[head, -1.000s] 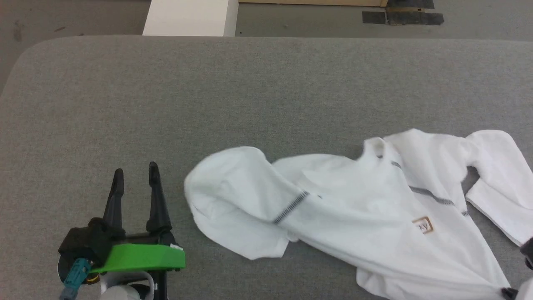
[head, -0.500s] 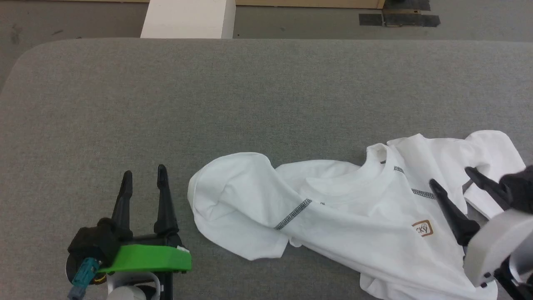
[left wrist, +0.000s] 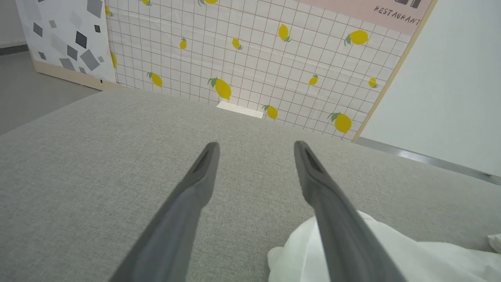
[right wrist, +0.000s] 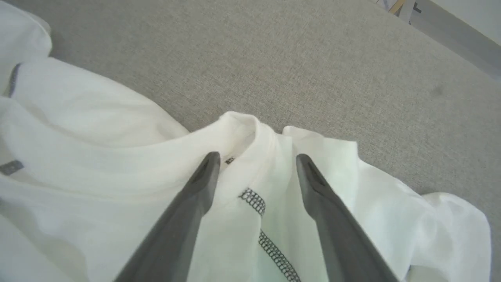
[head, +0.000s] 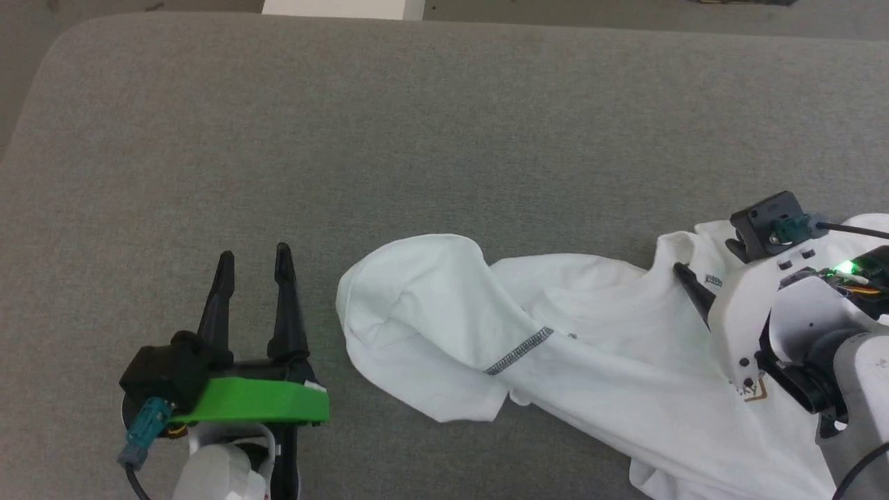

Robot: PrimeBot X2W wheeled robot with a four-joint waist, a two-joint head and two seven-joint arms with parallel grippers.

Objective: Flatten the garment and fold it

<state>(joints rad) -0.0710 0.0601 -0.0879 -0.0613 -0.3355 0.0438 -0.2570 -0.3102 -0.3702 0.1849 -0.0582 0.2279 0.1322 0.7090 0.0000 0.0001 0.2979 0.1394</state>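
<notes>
You've got the garment (head: 611, 347) lying rumpled on the grey desk (head: 444, 125), toward its near right part, one sleeve (head: 410, 312) bunched and flopped out leftward (zigzag seam (head: 519, 349) showing on top). Your left jaws are released, fingers (head: 286, 305) spread over bare desk just left of that sleeve, gripping nothing. Your right jaws are released too, fingers (right wrist: 188, 211) parted over the collar (right wrist: 250, 123) with a stitched line (right wrist: 270, 243) between them, no cloth pinched; whether the tips touch the fabric you can't tell.
</notes>
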